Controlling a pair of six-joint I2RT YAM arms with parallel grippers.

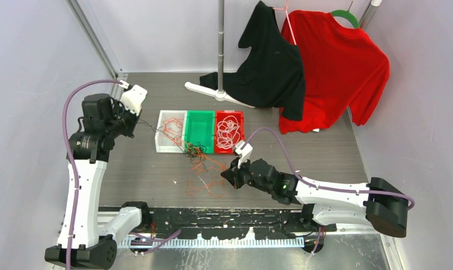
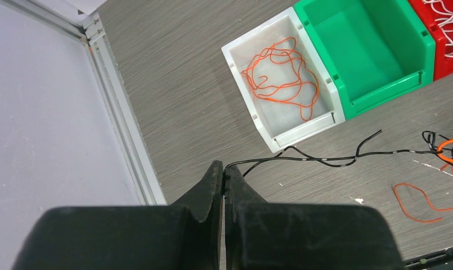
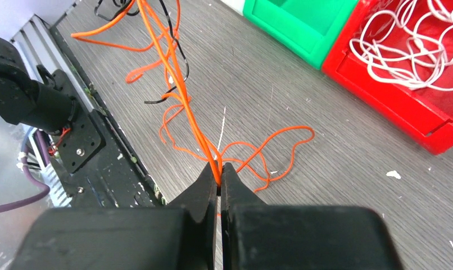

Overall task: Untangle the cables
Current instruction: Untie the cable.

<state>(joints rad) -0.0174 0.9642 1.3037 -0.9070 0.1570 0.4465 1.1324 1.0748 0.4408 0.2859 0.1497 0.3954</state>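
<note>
A tangle of orange and black cables hangs in the air by the front edge of three bins. My left gripper is shut on a thin black cable that stretches taut from its tips to the tangle; in the top view the left gripper sits left of the white bin. My right gripper is shut on orange cables running up to the tangle; in the top view the right gripper sits right of the tangle. Loose orange loops lie on the table by it.
A white bin holds orange cable, a green bin stands beside it, and a red bin holds white cables. A stand with black and red shirts is at the back. The black rail runs along the near edge.
</note>
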